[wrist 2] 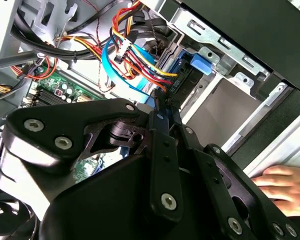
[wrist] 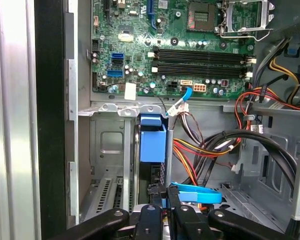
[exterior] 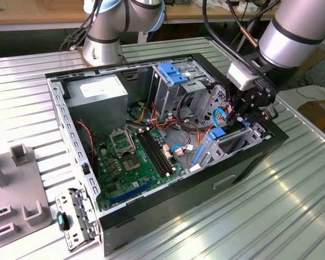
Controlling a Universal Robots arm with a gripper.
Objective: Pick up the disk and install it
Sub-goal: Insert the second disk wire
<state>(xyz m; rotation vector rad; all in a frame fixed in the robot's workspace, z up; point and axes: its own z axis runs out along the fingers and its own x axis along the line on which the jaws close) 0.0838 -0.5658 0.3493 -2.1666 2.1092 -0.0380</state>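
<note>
A: Where is the gripper (exterior: 239, 116), and what is its state?

B: In the exterior view it reaches down into the open computer case (exterior: 114, 230), at the drive bay on the exterior view's right. In the first wrist view its fingers (wrist: 162, 192) stand close together, clenched on the edge of the disk (wrist: 152, 142).

A: Where does the disk sit?

B: It stands on edge inside the metal drive bay (wrist: 107, 145), its bright blue frame toward the green circuit board (wrist: 180, 45). In the exterior view the blue of the disk (exterior: 219, 132) shows just under the gripper. In the second wrist view the disk (wrist 2: 187, 67) lies against the bay's grey metal rail (wrist 2: 210, 35).

A: What lies around it?

B: A bundle of red, yellow and orange wires (wrist: 190, 155) runs just beside the disk, and thick black cables (wrist: 250, 140) cross nearby. A flat blue cable (wrist 2: 121, 70) loops close to the gripper.

A: Anything outside the case?

B: A person's hand (wrist 2: 285, 182) rests beside the case wall in the second wrist view.
</note>
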